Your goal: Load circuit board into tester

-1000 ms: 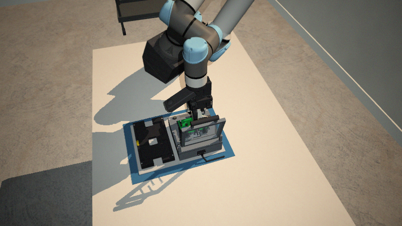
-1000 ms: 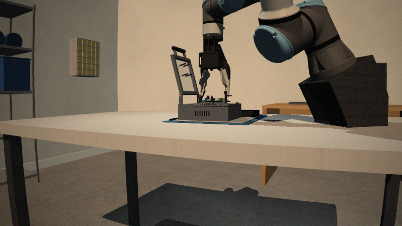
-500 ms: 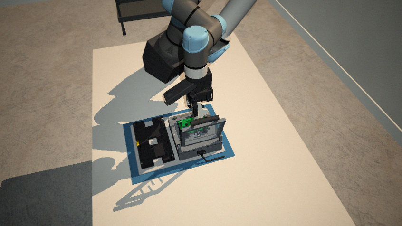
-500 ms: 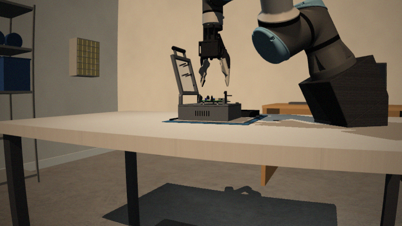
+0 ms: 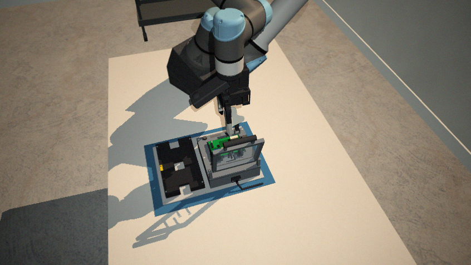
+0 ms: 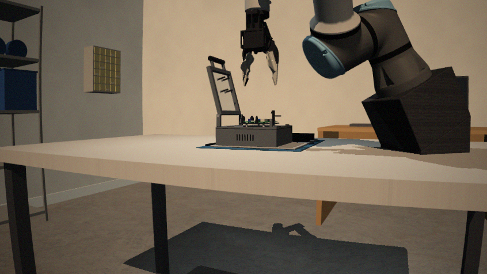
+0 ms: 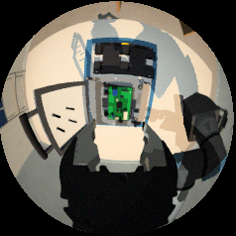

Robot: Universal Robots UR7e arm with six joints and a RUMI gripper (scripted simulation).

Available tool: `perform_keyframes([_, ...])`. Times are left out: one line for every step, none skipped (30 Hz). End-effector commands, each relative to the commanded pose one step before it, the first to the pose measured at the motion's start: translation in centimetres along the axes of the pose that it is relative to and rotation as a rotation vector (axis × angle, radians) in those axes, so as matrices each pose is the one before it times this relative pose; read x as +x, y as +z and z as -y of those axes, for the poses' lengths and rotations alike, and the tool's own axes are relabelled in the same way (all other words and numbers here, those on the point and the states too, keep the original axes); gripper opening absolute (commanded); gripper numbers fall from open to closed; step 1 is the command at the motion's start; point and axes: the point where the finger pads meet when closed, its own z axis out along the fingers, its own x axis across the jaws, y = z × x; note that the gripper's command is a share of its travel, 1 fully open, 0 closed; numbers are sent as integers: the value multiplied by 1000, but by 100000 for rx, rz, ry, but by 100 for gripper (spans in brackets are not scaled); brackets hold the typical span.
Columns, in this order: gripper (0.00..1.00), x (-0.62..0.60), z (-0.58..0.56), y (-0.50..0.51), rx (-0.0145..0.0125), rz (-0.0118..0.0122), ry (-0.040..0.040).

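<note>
The green circuit board (image 5: 215, 143) (image 6: 258, 121) (image 7: 124, 94) lies in the grey tester (image 5: 220, 181) (image 6: 250, 137), component side up, and looks level. Its white connector (image 5: 234, 137) (image 7: 126, 115) is at the board end away from the black tray (image 5: 171, 153) (image 6: 303, 137) (image 7: 114, 68), which holds no board. Whether the pins pass through the holes cannot be seen. I cannot pick out the lone black post with certainty. The lid (image 5: 214, 161) (image 6: 213, 90) stands open, leaning slightly back. My gripper (image 5: 232, 131) (image 6: 259, 84) (image 7: 119, 121) is open and empty, well above the tester.
The lid's black handle bar (image 5: 240, 141) (image 6: 216, 60) (image 7: 36, 136) stands beside the gripper, at a lower height than the wrist. A blue mat (image 5: 268, 177) lies under tester and tray. A black cable (image 5: 251, 187) lies behind the tester's hinge side.
</note>
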Motion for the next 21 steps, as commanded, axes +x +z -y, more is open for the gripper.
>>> perform_keyframes([59,69,17,-2061,-326,157,-124])
perform_keyframes([59,0,0,-488,0,0,0])
perform_keyframes([59,0,0,-485,0,0,0])
perform_keyframes([59,0,0,-482,0,0,0])
perform_keyframes([59,0,0,-477,0,0,0])
perform_keyframes([59,0,0,-472,0,0,0])
perform_keyframes([59,0,0,-465,0,0,0])
perform_keyframes([59,0,0,0,0,0,0])
perform_keyframes([59,0,0,0,0,0,0])
perform_keyframes([59,0,0,-457,0,0,0])
perform_keyframes([59,0,0,-449,0,0,0])
perform_keyframes([59,0,0,-439,0,0,0])
perform_keyframes([59,0,1,-429,0,0,0])
perform_keyframes([59,0,0,-417,0,0,0])
perform_keyframes([59,0,0,-405,0,0,0])
perform_keyframes([59,0,0,-391,0,0,0])
perform_keyframes([59,0,-1,-376,0,0,0])
perform_keyframes([59,0,1,-362,0,-1,0])
perform_keyframes([59,0,0,-346,0,0,0])
perform_keyframes([59,0,-1,-329,0,0,0])
perform_keyframes([59,0,1,-313,0,0,0])
